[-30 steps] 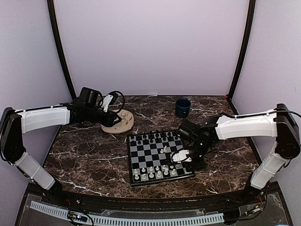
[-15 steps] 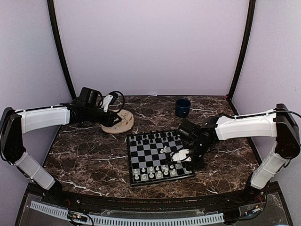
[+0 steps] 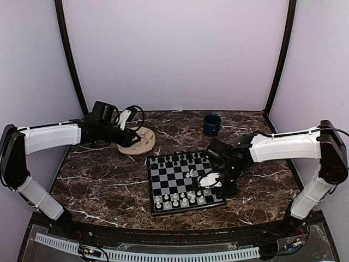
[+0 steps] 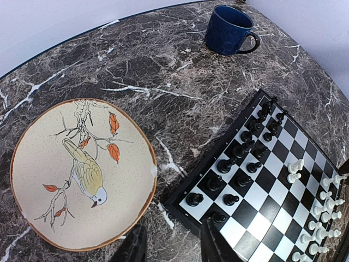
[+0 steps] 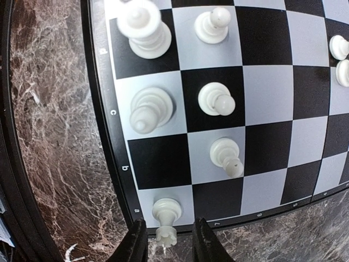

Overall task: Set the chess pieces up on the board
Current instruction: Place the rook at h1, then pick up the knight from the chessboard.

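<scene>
Right claw (image 5: 166, 243) first: my two jaws are standing apart, one on either side of a cream-white rook (image 5: 165, 215), with a sliver of gap showing on both sides, so I am not pinching it. That rook is standing upright on a light corner square of the small black-and-grey chequered board (image 3: 169, 177), just inside the rim letter a.

My left claw (image 4: 172, 245) is hanging off the board's far-left corner, above the near edge of the plate, with its jaws parted and nothing between them.

Everything is sitting on a dark brown marble-patterned table (image 3: 98, 180). The board is lying flat on it, between my two arms.

A round beige plate painted with a bird and orange leaves (image 4: 125, 180) is resting just beyond the board's far-left corner, not touching it. A dark blue ceramic mug (image 4: 228, 30) is standing well beyond the board's far-right corner.

Tiny black chessmen (image 4: 240, 147) are filling the two rows along the board's far edge. Cream-white chessmen (image 5: 151, 109) are standing along its near rows, next to my rook. Two more white pieces (image 3: 191, 173) are standing close together near the board's middle.
</scene>
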`<action>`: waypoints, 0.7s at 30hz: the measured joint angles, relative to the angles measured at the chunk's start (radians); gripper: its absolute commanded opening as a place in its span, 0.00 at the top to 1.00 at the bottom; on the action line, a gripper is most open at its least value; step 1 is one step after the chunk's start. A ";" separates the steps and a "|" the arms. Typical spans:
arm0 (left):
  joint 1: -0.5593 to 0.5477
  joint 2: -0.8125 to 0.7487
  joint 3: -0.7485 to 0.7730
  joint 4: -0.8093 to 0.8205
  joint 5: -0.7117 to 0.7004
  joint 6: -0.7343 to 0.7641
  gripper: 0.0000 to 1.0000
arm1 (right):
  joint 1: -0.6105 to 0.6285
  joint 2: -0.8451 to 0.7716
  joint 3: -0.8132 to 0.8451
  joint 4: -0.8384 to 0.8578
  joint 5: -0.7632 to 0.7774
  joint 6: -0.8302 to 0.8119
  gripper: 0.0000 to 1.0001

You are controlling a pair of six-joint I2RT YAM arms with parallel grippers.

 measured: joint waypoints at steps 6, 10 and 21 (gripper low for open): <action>0.000 0.000 0.000 0.000 0.000 0.000 0.64 | -0.009 -0.006 0.053 -0.040 -0.040 0.001 0.67; 0.000 0.001 0.000 0.000 0.000 0.000 0.64 | -0.044 -0.037 0.117 -0.081 -0.081 -0.006 0.67; 0.000 0.002 0.000 0.000 0.001 0.000 0.64 | -0.190 0.038 0.250 -0.022 -0.084 0.055 0.71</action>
